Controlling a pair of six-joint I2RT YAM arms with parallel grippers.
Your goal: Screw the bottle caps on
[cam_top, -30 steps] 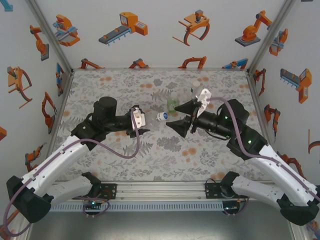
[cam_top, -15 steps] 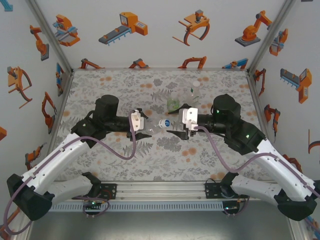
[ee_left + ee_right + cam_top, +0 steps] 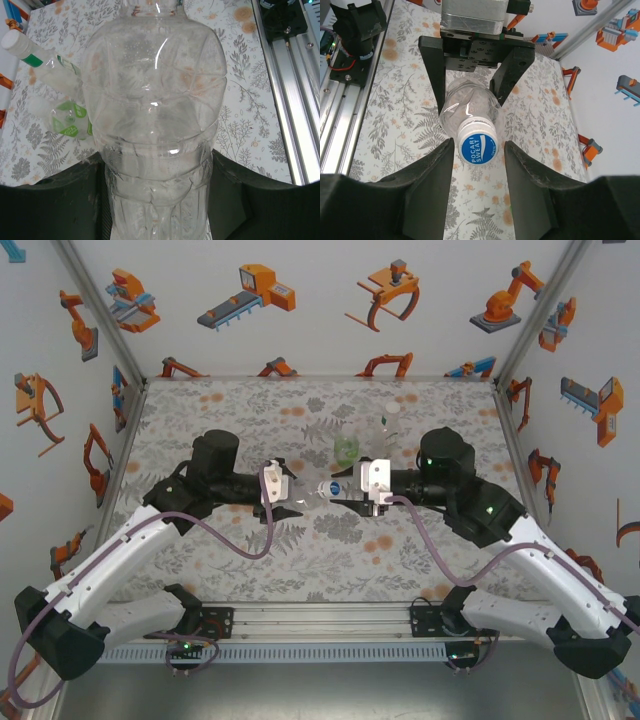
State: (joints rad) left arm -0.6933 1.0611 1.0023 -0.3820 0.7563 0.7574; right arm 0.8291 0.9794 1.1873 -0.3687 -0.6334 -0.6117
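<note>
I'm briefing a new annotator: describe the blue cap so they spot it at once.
Over the floral table, the left gripper holds a clear bottle sideways. Its neck carries the cap, between the right gripper's fingers. Only this cap is blue; the rear bottle's is white.

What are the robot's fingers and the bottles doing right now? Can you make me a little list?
Left fingers: shut on the clear bottle, held sideways
Right fingers: open, either side of the blue cap, small gaps
Blue cap: on the clear bottle's neck
Green bottle: on the table, untouched
White-capped bottle: on the table beside it
</note>
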